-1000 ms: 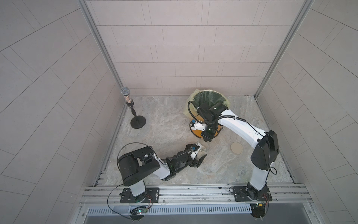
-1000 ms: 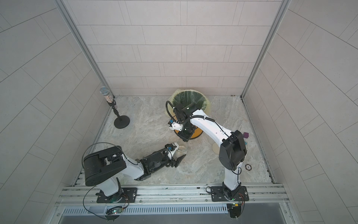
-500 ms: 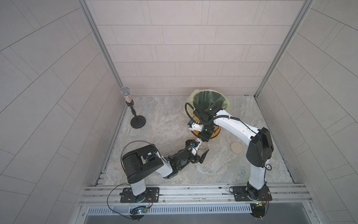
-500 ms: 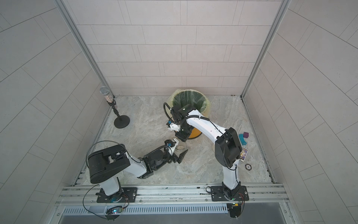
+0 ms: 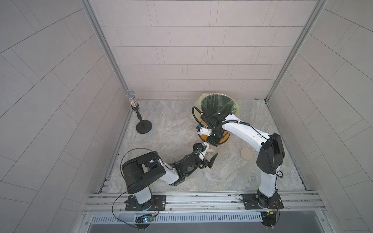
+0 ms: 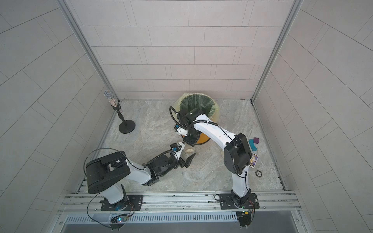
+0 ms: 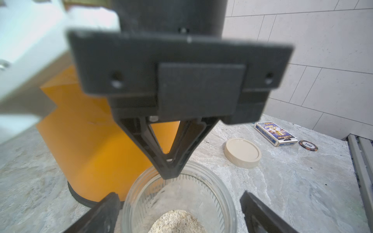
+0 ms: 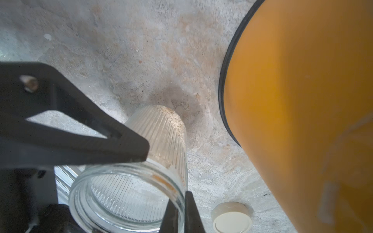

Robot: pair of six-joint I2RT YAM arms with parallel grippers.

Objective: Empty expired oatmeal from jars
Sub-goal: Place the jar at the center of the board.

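Where the marbled tabletop (image 5: 171, 125) meets the back wall, the lined orange bin (image 6: 202, 140) stands, and the glass jar (image 5: 211, 152) sits upright and uncapped just in front of it. The left gripper (image 7: 178, 195) is spread wide, a finger on either side of the jar, holding nothing. The right gripper (image 7: 169, 175) is closed on the jar's bin-side rim. The cream lid (image 5: 246, 154) lies flat on the tabletop, apart from the jar. A heap of oatmeal (image 7: 177, 222) covers the jar's bottom.

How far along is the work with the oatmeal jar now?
Done: the lid lies off on the table. In hand: the left gripper, fingers open, flanks the upright jar; the right gripper holds its rim. Left: the oatmeal is still inside, to tip into the bin.
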